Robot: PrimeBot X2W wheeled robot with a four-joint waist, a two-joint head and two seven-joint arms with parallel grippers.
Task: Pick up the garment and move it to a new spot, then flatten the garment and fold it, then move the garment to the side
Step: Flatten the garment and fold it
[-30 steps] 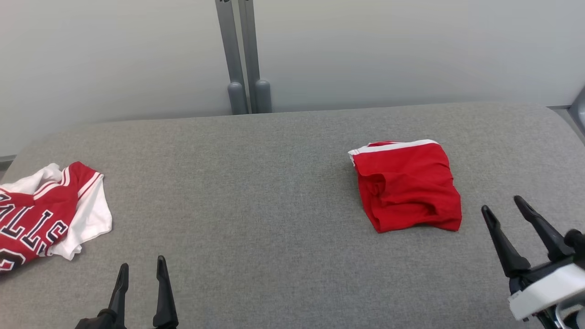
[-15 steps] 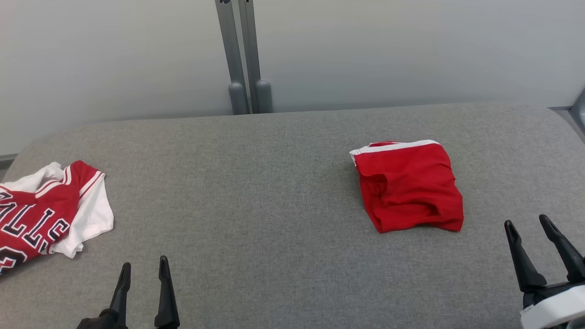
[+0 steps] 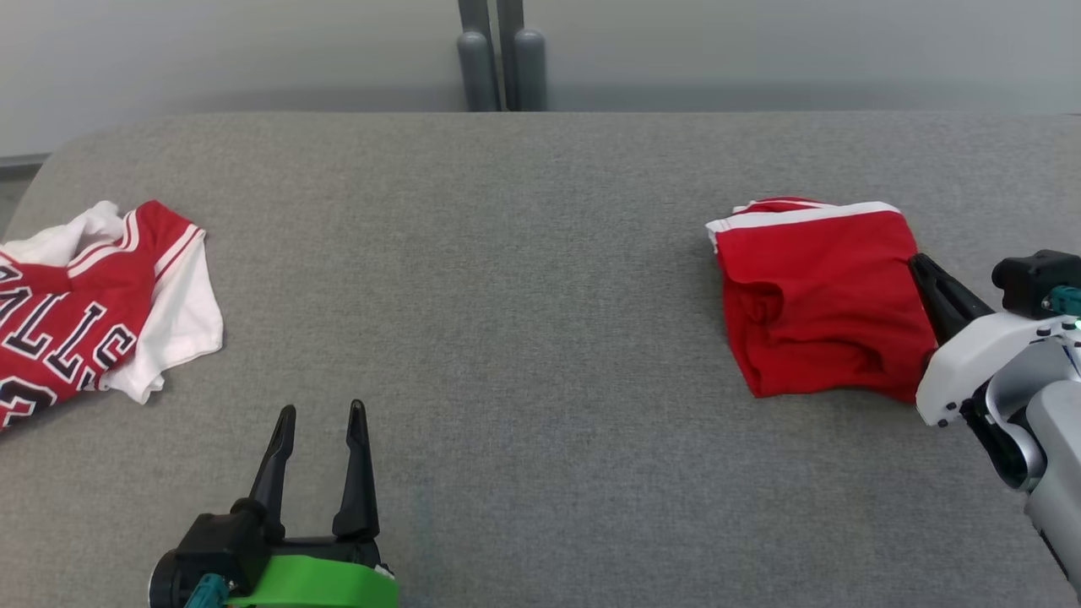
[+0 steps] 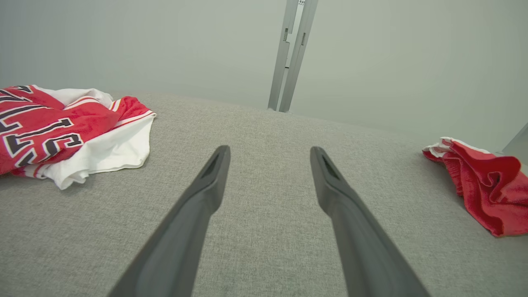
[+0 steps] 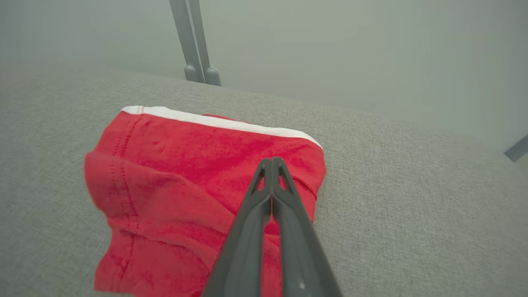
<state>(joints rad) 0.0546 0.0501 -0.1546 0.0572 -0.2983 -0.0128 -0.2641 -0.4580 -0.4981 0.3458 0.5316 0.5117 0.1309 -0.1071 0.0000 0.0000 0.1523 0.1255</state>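
Note:
The garment (image 3: 819, 304) is a folded red piece with a white band along its far edge, lying on the right of the grey table (image 3: 524, 253). It also shows in the left wrist view (image 4: 486, 185) and the right wrist view (image 5: 185, 185). My right gripper (image 3: 919, 263) is shut, its fingers pressed together with no cloth between them. Its tips (image 5: 271, 161) sit over the garment's right edge, whether touching I cannot tell. My left gripper (image 3: 321, 409) stands open over bare table at the near left, fingers (image 4: 214, 173) wide apart.
A crumpled red and white jersey (image 3: 84, 304) with dark letters lies at the table's left edge, and in the left wrist view (image 4: 62, 128). Two grey posts (image 3: 500, 55) stand behind the table's far edge, against a pale wall.
The head camera has tipped down and the picture has shifted. My right gripper has shut and come in from the near right to the garment's right edge. The garment lies as before.

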